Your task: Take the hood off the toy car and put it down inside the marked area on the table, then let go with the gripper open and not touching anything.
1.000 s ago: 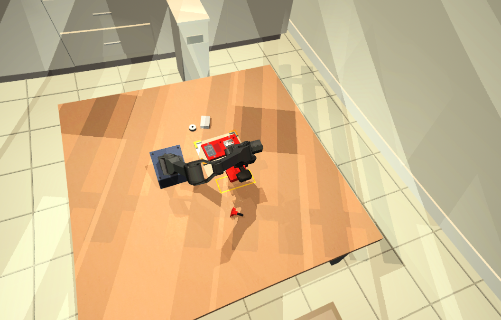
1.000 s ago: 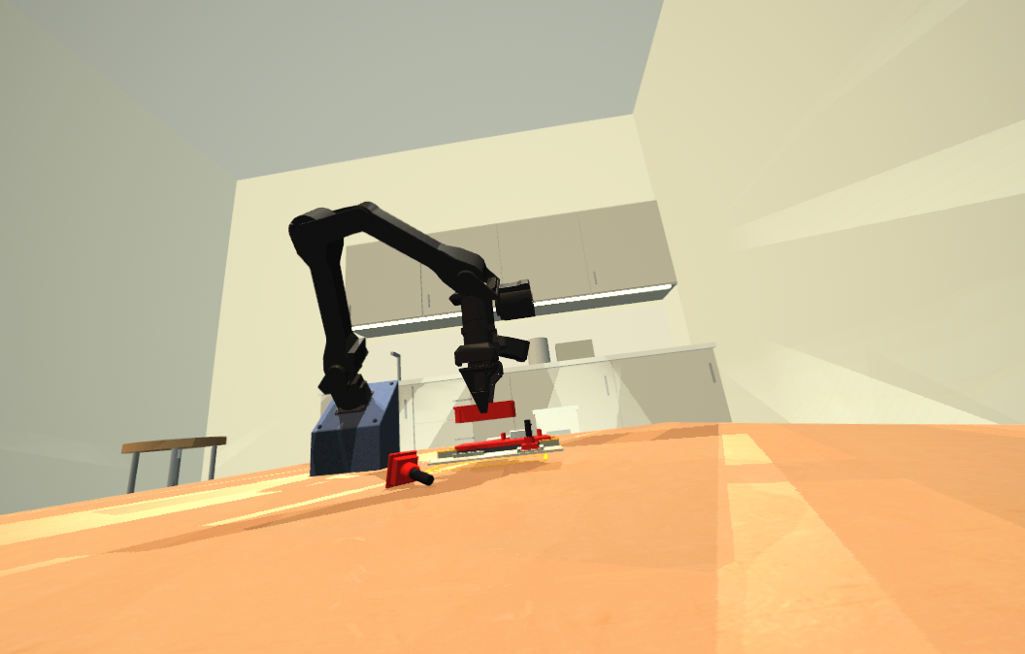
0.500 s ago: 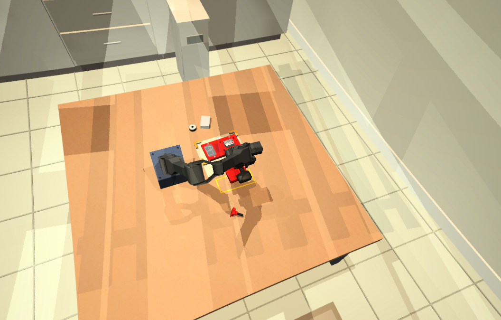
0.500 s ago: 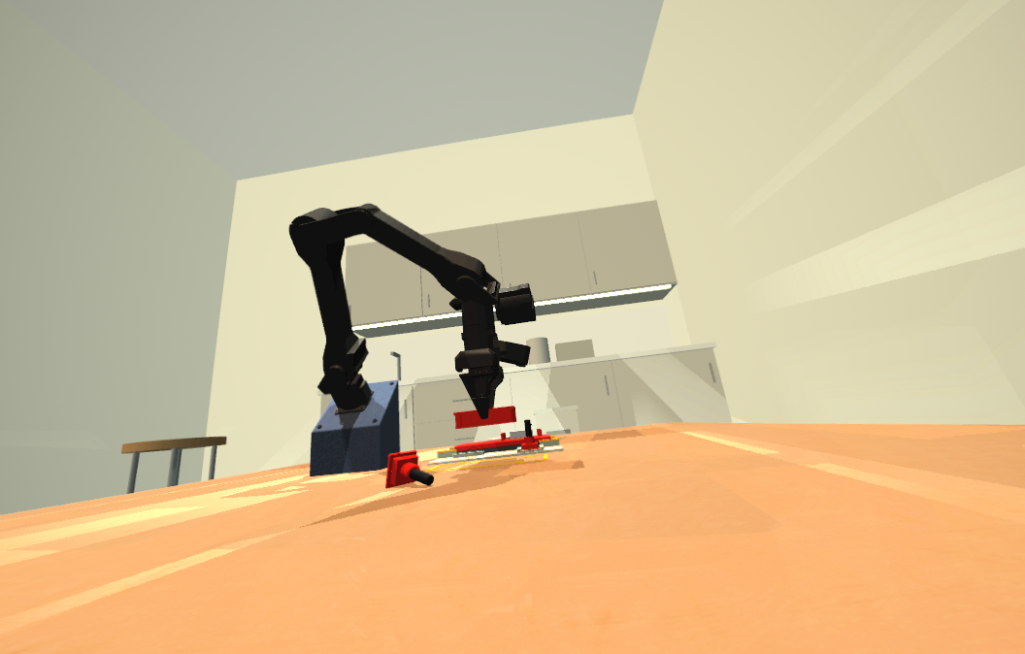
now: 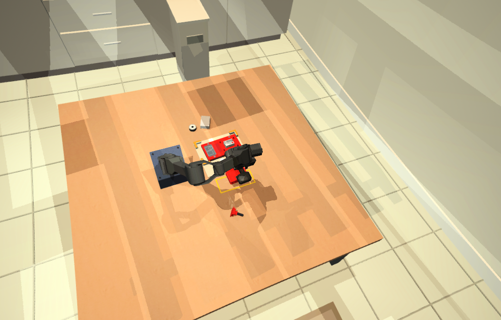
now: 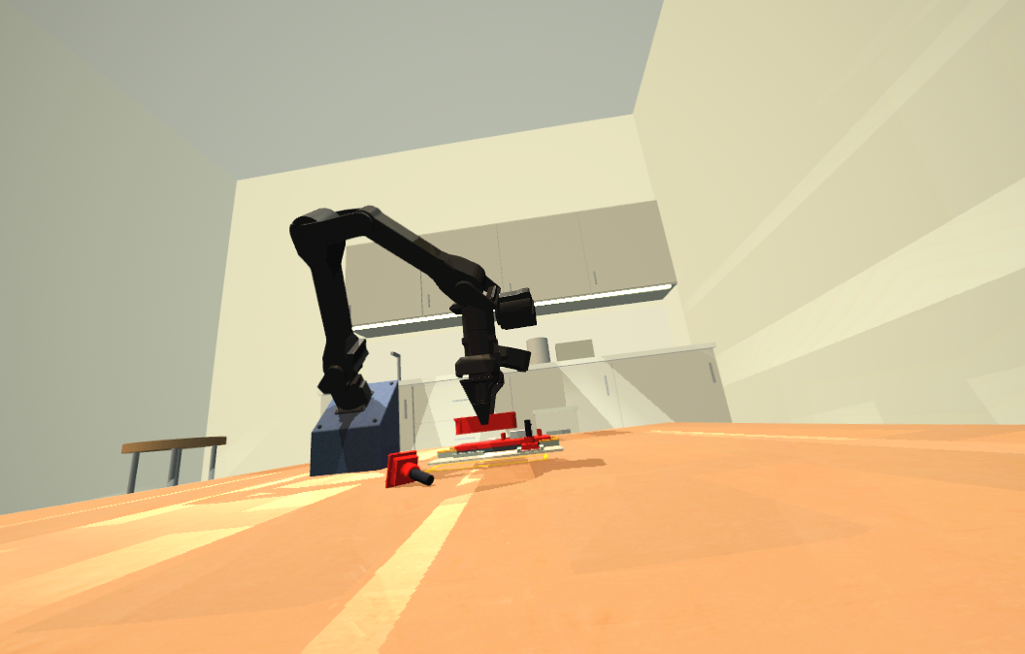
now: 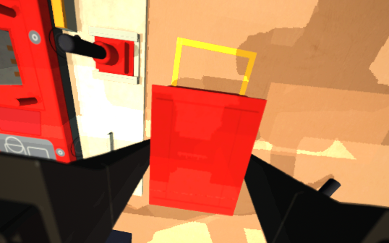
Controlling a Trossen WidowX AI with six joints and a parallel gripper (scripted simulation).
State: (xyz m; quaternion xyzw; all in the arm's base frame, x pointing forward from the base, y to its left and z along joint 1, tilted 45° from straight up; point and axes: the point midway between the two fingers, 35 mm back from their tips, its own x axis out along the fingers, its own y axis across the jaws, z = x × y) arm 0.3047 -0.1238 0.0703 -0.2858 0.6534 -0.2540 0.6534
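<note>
My gripper is shut on the red hood, a flat red rectangular plate gripped by its two long sides. It holds the hood low over the table, partly over the yellow marked area. I cannot tell whether the hood touches the table. The red toy car lies flat on a white base plate, to the left in the wrist view.
A small red part with a black peg lies in front of the marked area. Another such part sits on the white plate. A white ring and a grey block lie behind the car. The arm's blue base stands left.
</note>
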